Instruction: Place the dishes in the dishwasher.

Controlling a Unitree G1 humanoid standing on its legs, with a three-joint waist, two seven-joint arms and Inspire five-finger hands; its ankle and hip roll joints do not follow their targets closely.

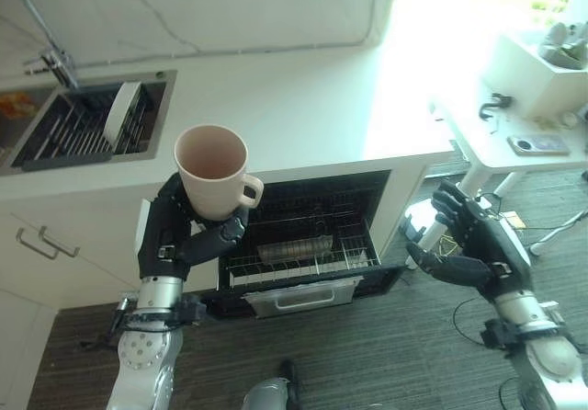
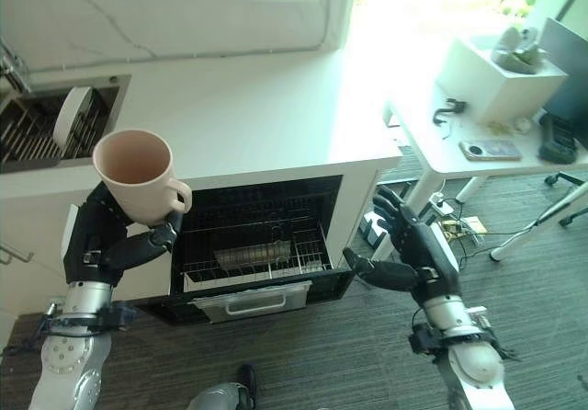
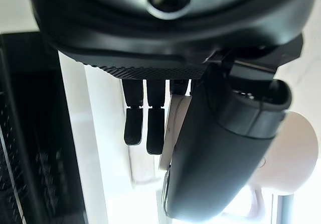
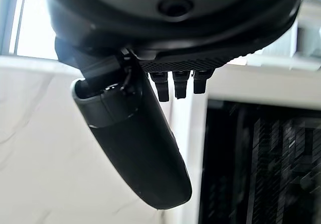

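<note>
While gripped by the left hand (image 1: 175,231), the pink mug (image 1: 213,173) stands upright above the open dishwasher (image 1: 308,244).
Right hand (image 1: 469,240): fingers spread wide, holding nothing.

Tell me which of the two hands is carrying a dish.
The left hand: its fingers wrap a pale pink mug, held upright above the open dishwasher. The right hand is open and holds nothing.

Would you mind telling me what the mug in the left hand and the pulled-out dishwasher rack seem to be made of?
The mug, held in the left hand, looks like ceramic with a matte pale pink glaze: thick walls, opaque body, soft sheen; plastic can't be excluded. The dishwasher rack appears to be coated metal wire: thin light-grey rods forming an open grid against the dark interior.
</note>
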